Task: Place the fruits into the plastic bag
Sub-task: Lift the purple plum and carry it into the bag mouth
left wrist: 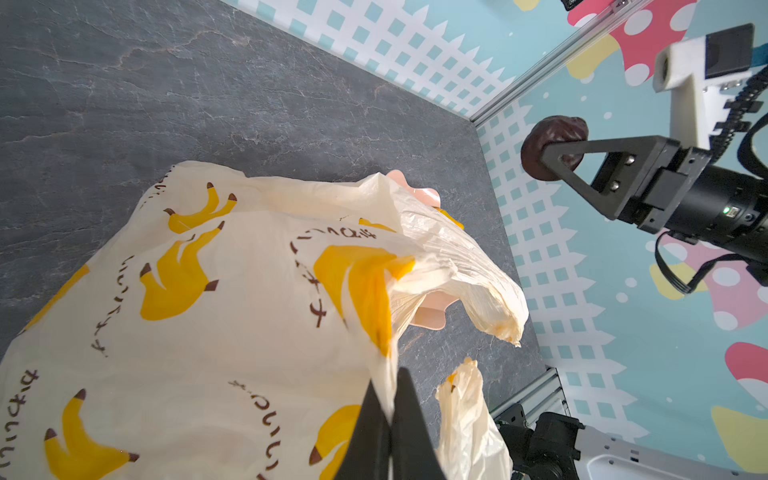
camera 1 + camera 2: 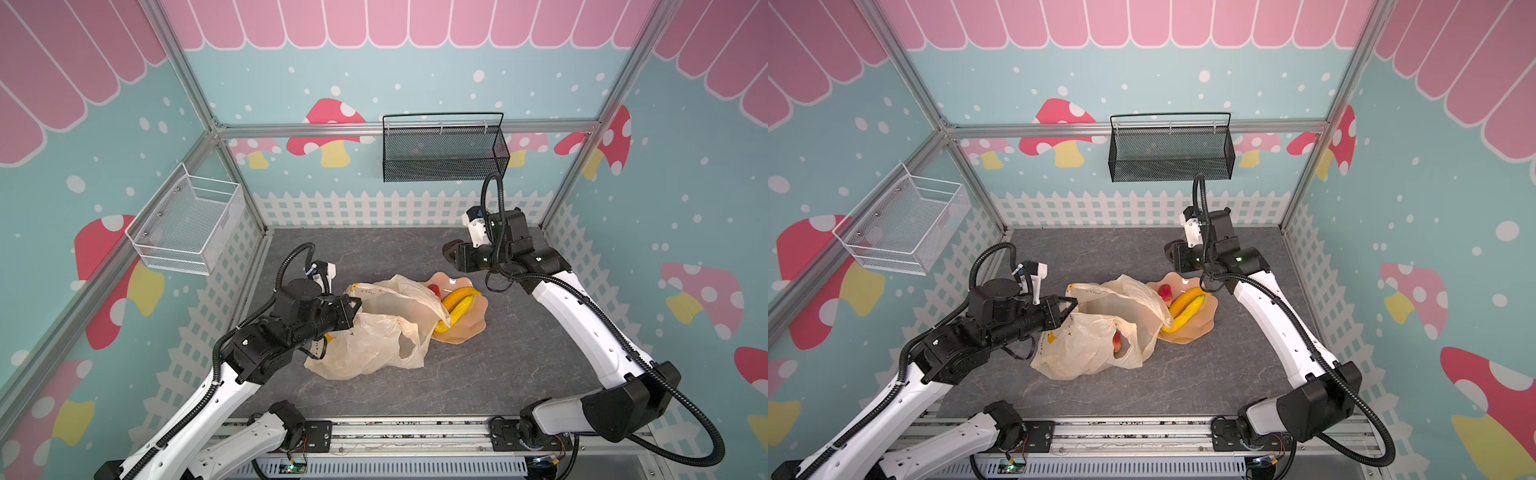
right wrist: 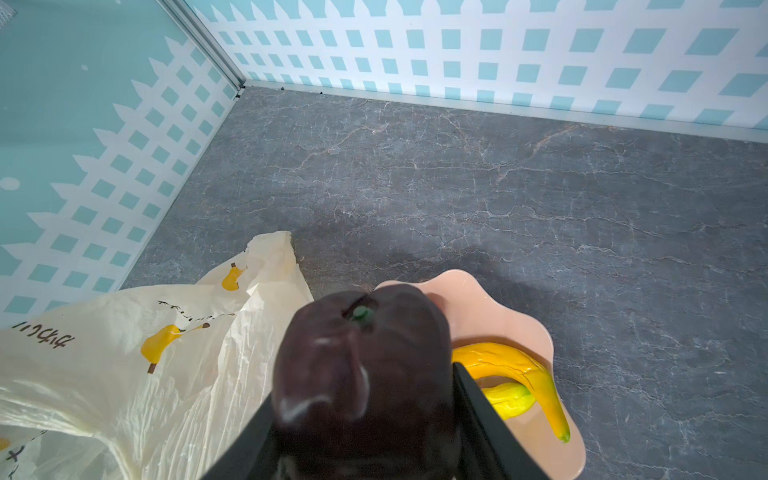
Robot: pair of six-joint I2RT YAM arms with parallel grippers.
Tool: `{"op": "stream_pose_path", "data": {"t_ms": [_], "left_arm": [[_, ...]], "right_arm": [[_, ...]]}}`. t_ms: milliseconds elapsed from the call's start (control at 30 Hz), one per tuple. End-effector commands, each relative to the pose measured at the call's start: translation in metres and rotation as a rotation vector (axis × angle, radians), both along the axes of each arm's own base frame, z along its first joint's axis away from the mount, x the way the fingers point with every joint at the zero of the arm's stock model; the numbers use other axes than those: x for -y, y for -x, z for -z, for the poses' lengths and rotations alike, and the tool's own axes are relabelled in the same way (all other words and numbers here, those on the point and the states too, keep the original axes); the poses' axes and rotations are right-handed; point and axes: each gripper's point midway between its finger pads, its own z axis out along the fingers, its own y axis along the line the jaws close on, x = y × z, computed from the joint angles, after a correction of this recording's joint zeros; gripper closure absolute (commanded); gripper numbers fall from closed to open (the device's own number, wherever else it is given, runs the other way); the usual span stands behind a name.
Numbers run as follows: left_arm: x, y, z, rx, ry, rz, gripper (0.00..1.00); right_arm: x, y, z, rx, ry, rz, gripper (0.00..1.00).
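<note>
Your left end effector [image 1: 390, 399] is pinched tight on a fold of the thin, crinkly cream plastic bag [image 2: 374, 345], which is slumped on the grey marbled desk [image 2: 478, 374]. Your right end effector [image 1: 555, 156] clasps the glossy dark brown round fruit [image 3: 361, 365] in the air near the wavy-edged pink plate [image 2: 471, 328], where smooth yellow bananas [image 2: 457, 309] lie.

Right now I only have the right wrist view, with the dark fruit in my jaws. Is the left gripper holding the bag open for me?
Observer: Yes. The left gripper is shut on the plastic bag's edge, pinching it.
Operator: Anything inside before I drop the dark fruit?
Observer: A red fruit shows through the bag's handle loop in a top view.
Operator: What else is on the plate?
Observer: A second red fruit lies on the pink plate beside the bananas, hidden from your camera.
</note>
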Motion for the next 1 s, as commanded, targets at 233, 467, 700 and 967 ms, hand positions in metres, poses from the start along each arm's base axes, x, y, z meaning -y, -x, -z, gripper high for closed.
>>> {"op": "stream_pose_path", "data": {"t_ms": [233, 467, 700, 967], "left_arm": [[0.003, -0.003, -0.007, 0.011, 0.019, 0.008, 0.98], [0.004, -0.003, -0.007, 0.011, 0.019, 0.008, 0.98], [0.004, -0.004, -0.007, 0.009, 0.018, 0.007, 0.98], [0.005, -0.005, -0.005, 0.004, 0.016, 0.01, 0.98]], "right_arm": [[-0.065, 0.049, -0.068, 0.138, -0.346, -0.366, 0.63], [-0.118, 0.098, -0.088, 0.185, -0.349, -0.614, 0.63], [-0.128, 0.113, -0.076, 0.163, -0.316, -0.667, 0.63], [-0.134, 0.121, -0.038, 0.1, -0.175, -0.689, 0.64]]}}
